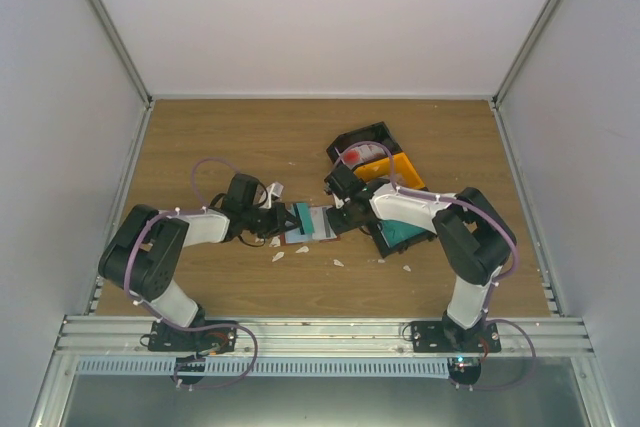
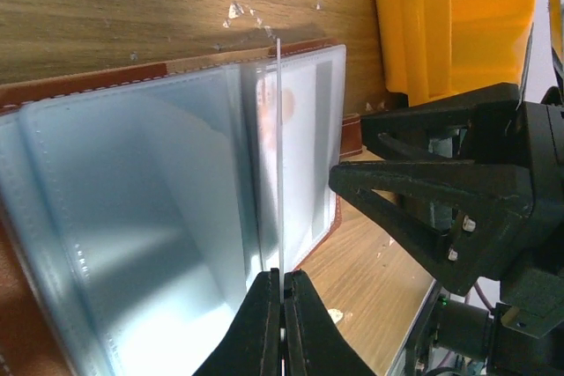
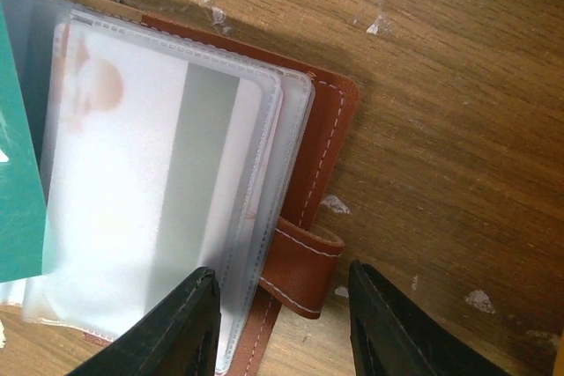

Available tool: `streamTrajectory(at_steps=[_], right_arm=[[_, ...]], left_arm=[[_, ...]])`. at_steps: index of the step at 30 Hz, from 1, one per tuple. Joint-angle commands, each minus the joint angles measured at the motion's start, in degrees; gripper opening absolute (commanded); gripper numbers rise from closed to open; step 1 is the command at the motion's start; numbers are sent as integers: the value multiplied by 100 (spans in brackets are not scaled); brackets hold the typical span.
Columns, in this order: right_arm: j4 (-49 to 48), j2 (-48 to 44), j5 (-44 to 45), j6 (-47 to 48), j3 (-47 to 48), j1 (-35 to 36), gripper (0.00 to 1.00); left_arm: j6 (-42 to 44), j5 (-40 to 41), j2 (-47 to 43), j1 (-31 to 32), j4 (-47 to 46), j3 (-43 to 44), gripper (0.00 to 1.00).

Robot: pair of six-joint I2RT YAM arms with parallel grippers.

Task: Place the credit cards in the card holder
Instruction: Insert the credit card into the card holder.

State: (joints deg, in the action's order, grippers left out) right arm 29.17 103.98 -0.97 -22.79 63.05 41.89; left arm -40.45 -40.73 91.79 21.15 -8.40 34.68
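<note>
Left gripper [image 2: 282, 310], clamped on a teal credit card [image 3: 19, 182] edge-on above the open card holder [image 3: 330, 147], should align it with a sleeve mouth while right gripper [image 3: 286, 323], jaws part-open at 3 o'clock, steadies the cover.

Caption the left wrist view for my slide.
Left gripper pinches a thin teal plastic card edge-on over the clear sleeves of the open reddish-brown leather card holder.
</note>
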Motion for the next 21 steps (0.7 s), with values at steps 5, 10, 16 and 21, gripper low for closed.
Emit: streamTrajectory(at_steps=[5, 10, 16, 21], right_arm=[[261, 352, -74, -121, -98, 12, 40], [203, 291, -235, -190, -205, -36, 38], [76, 272, -506, -213, -314, -72, 37], [-12, 280, -661, -228, -345, -102, 37]], left_arm=[[77, -159, 148, -57, -316, -169, 0], [-77, -136, 156, -60, -497, -315, 0], [-216, -337, 328, -48, -682, -316, 0], [-309, -381, 504, 23, -674, -217, 0]])
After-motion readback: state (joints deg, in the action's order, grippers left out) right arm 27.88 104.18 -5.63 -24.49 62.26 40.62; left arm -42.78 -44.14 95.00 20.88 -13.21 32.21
